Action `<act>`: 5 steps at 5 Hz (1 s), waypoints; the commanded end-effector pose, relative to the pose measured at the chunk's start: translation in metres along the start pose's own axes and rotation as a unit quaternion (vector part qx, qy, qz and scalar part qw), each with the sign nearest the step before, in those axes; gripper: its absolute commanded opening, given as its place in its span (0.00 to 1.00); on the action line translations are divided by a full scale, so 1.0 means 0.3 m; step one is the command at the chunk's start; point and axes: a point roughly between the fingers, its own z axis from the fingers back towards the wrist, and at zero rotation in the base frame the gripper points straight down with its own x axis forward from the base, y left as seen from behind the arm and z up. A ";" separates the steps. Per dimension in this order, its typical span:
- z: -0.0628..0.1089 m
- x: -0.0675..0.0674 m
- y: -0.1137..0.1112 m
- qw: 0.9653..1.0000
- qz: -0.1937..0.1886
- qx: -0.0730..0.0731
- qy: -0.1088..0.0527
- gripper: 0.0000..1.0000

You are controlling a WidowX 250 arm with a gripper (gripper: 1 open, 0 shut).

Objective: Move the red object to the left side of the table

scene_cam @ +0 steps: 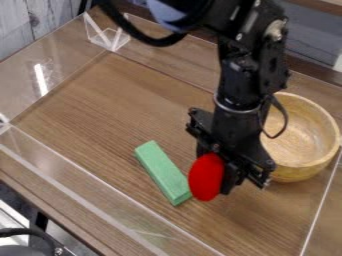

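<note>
The red object [206,178] is a small rounded toy, held just above the table [94,110] right of centre near the front. My gripper [214,172] comes down on it from above, shut on it, with the black fingers [235,170] clasping its top. Its leafy top is hidden by the gripper. The red toy hangs just right of the green block's near end.
A green rectangular block [163,171] lies flat just left of the red toy. A wooden bowl [310,140] stands at the right behind the arm. Low clear acrylic walls [54,75] edge the tabletop; a clear bracket [107,35] sits at the back left.
</note>
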 end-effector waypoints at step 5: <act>-0.039 0.056 -0.057 0.991 -0.136 -0.012 0.005 0.00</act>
